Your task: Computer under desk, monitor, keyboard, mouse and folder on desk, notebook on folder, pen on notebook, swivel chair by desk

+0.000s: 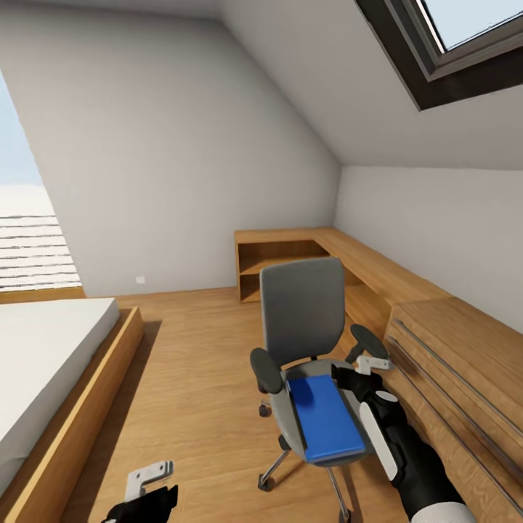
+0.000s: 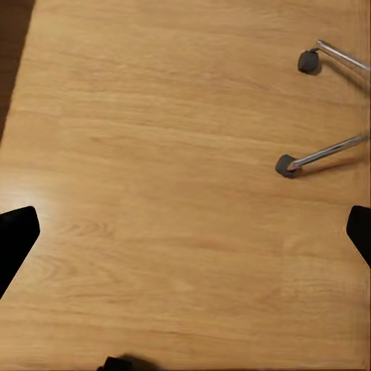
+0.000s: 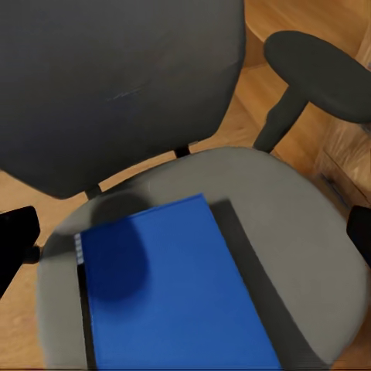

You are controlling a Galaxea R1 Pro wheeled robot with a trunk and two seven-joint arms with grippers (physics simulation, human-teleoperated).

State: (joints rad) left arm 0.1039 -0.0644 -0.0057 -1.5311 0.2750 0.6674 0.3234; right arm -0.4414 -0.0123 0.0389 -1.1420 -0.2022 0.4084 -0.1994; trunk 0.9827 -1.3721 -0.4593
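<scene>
An attic bedroom (image 1: 181,145) with sloped grey-white walls, a black-framed skylight (image 1: 443,51) and a light wood plank floor (image 1: 189,378). At the far left of the head view a bed (image 1: 51,363) with a white mattress sits in a low wooden frame. Low in that view, over bare floor, hangs the left pincer (image 1: 149,483); in the left wrist view its dark fingertips (image 2: 15,239) stand wide apart at the two edges, released, with nothing between them but planks and two chrome spokes on castors. Near the middle stands the swivel chair (image 1: 301,312), its grey back upright, black armrests to either side. The blue folder (image 1: 325,418) lies flat on the seat, its dark spine along one edge. Just right of the folder, the right pincer (image 1: 363,374) hovers above the seat's rim beside the armrest; the right wrist view shows its fingers (image 3: 17,236) spread wide, gripping nothing, the folder below them. Along the right wall run light wooden low cabinets (image 1: 436,327).
</scene>
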